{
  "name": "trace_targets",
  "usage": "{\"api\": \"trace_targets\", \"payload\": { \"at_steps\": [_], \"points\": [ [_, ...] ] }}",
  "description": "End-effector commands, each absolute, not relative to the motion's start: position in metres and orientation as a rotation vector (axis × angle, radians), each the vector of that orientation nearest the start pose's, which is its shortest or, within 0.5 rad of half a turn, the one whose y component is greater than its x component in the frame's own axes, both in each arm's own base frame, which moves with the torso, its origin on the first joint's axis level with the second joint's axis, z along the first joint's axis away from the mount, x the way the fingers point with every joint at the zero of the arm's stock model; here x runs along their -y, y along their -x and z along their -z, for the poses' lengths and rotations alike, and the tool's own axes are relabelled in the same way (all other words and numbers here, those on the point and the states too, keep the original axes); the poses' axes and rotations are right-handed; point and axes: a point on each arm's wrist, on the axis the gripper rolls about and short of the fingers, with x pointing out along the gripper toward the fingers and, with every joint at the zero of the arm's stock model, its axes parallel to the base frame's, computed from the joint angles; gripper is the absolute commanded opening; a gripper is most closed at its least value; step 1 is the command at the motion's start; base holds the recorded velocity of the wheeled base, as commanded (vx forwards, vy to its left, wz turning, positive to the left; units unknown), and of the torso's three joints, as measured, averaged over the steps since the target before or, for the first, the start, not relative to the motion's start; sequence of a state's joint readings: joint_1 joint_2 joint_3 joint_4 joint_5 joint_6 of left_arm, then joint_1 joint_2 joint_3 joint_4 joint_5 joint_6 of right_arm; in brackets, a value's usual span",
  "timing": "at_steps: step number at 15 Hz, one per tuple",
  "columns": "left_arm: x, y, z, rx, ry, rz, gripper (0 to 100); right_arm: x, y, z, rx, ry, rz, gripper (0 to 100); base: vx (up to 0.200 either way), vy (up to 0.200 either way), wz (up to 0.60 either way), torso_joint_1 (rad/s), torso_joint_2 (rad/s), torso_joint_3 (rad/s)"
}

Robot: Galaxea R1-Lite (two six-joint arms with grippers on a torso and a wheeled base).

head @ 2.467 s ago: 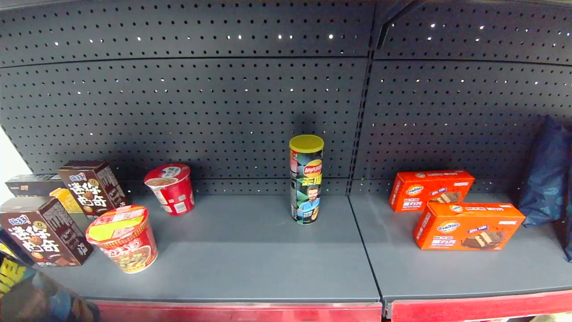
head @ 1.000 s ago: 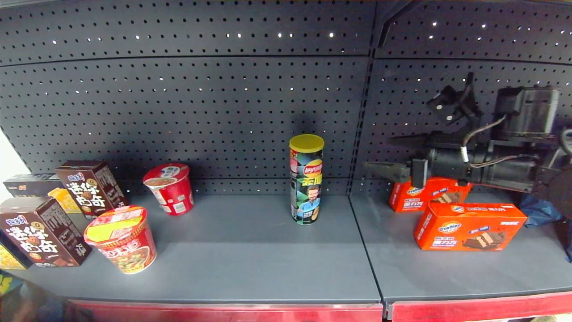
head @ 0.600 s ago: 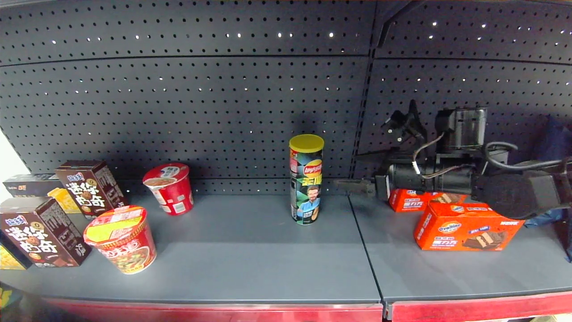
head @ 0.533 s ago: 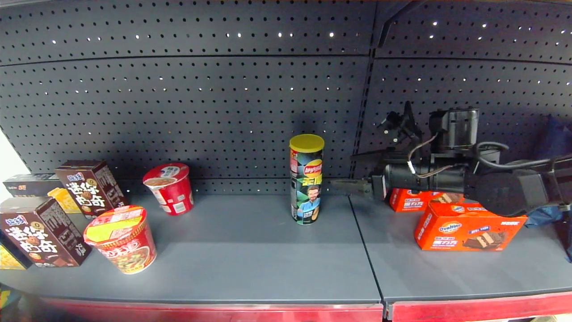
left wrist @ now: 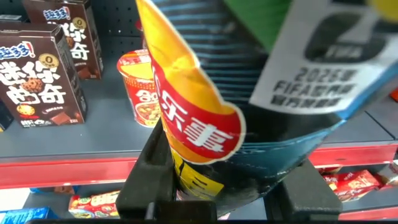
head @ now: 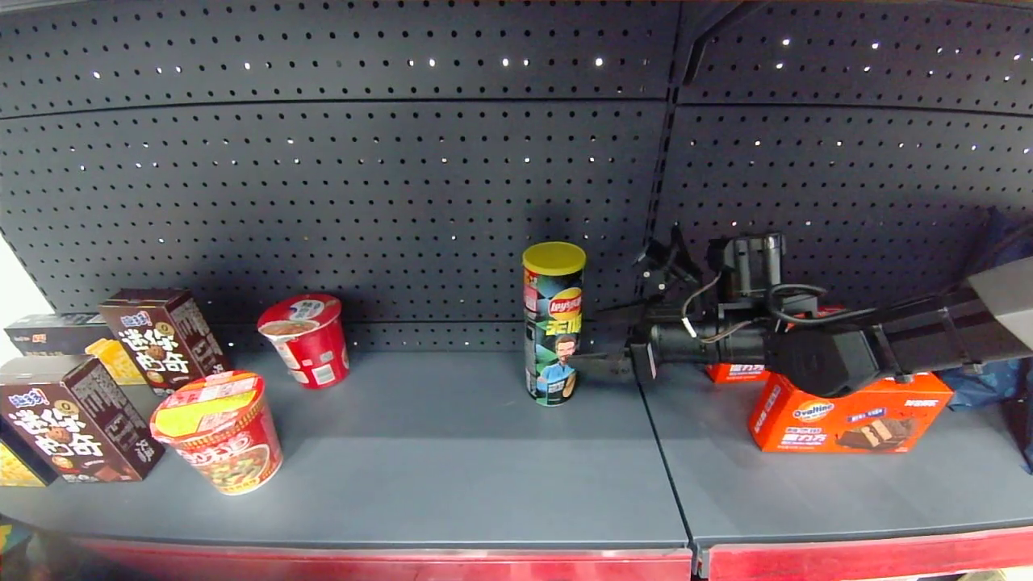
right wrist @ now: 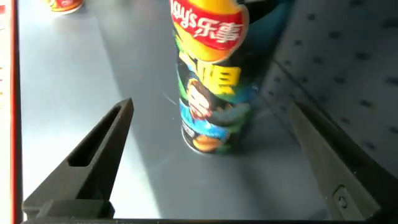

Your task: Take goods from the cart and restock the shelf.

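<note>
Upright at the middle of the grey shelf point(head: 452, 452), close to the pegboard back point(head: 363, 186): 1 chip can point(head: 554, 323) with a yellow lid. At 3 o'clock of it, level above the shelf: the right gripper point(head: 599, 345), spread wide, with nothing in its grasp. Seen from the right wrist: 1 finger point(right wrist: 93, 162) off each side of the can's lower half, both apart from it.

Clamped in the left gripper point(left wrist: 227, 155): a second chip package point(left wrist: 249, 124), dark blue with a yellow band, pressed between both fingers point(left wrist: 149, 180). Held out in front of the shelf's red front edge point(left wrist: 62, 171), facing the brown boxes point(head: 77, 420). It is a bag, not a can.

At 9 o'clock of the chip can, near the back: 1 red noodle cup point(head: 305, 339). At 8 o'clock, nearer the front: 1 yellow-lidded noodle cup point(head: 219, 432). Farther out toward 9 o'clock: the 2 brown boxes, standing. At 3 o'clock, under the right arm: the near orange box point(head: 847, 411) and, mostly hidden, the far orange box point(head: 738, 373). At the far 3 o'clock end: 1 dark blue bag point(head: 1001, 242).
</note>
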State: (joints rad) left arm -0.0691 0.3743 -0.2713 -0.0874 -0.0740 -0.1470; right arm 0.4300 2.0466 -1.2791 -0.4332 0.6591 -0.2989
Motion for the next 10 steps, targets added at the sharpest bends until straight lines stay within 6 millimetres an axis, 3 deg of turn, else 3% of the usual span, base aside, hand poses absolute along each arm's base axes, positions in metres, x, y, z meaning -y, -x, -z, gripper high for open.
{"api": "trace_targets", "payload": {
  "at_steps": [1,10],
  "points": [
    [0.002,-0.005,-0.165,-0.027,0.147,0.141,0,-0.195,-0.377,-0.152,-0.202,0.224,-1.142,100,0.000,0.000,0.00,0.000,0.00,0.000],
    [0.001,0.007,-0.160,-0.045,0.146,0.137,0,-0.218,-0.406,-0.116,-0.226,0.214,-1.166,100,0.000,0.000,0.00,0.000,0.00,0.000]
  ]
}}
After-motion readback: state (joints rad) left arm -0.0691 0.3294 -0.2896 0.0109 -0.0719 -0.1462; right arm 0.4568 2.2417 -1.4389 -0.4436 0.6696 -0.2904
